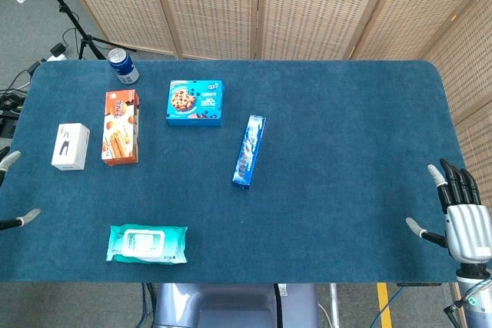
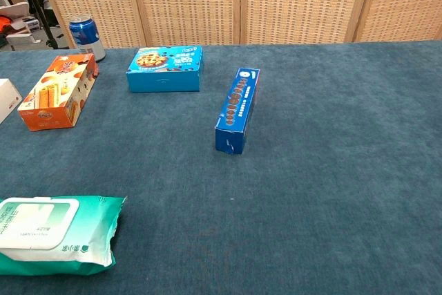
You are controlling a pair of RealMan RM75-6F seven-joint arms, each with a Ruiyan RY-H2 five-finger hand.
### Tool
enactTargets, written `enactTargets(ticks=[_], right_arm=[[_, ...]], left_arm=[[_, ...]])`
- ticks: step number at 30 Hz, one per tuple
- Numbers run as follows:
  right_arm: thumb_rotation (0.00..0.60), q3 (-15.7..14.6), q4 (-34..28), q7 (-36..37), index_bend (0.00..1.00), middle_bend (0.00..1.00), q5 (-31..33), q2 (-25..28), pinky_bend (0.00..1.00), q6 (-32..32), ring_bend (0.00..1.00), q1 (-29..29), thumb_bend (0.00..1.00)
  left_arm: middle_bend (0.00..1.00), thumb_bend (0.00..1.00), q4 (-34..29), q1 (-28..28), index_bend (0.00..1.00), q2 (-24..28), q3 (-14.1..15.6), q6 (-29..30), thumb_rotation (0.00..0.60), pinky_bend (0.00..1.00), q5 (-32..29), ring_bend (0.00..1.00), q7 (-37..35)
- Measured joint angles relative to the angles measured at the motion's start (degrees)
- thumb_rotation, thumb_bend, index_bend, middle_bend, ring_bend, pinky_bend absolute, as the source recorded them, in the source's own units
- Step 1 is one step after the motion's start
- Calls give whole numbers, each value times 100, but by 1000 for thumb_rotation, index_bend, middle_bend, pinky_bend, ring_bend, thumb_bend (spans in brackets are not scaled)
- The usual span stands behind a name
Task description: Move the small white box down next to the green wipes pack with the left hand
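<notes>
The small white box (image 1: 70,146) lies flat near the table's left edge, beside the orange box; the chest view shows only its corner (image 2: 7,98). The green wipes pack (image 1: 147,243) (image 2: 54,233) lies near the front edge, left of centre. Only fingertips of my left hand (image 1: 14,190) show at the left border, spread apart, holding nothing, below and left of the white box. My right hand (image 1: 459,213) hovers at the front right corner with fingers spread and nothing in them.
An orange snack box (image 1: 121,127) (image 2: 58,91), a blue cookie box (image 1: 194,102) (image 2: 165,68), a long blue biscuit box (image 1: 249,150) (image 2: 237,108) and a blue can (image 1: 122,65) (image 2: 86,36) stand on the blue table (image 1: 346,136). Wicker screens stand behind.
</notes>
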Motion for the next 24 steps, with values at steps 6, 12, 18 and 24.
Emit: enactTargets(ticks=[6,12,18,24], right_arm=[[600,0,0,-7,0,0,7,-1,0,-11,0,3,0],[600,-5,-15,6,0,0,-8,6,0,0,0,0,0],[600,24,-27,42,0,0,51,21,0,-46,0,17,0],[600,58,0,63,0,0,162,14,0,-131,0,43,0]], left_arm=[[0,0,-25,-11,0,9,15,-41,600,0,-44,0,-19],[0,0,-72,-59,0,30,17,-199,600,0,-123,0,-273],[0,0,-165,-281,0,130,-8,-870,600,0,-333,0,-1129],[0,0,-138,-768,0,167,-273,-2047,600,0,-927,0,-2225]])
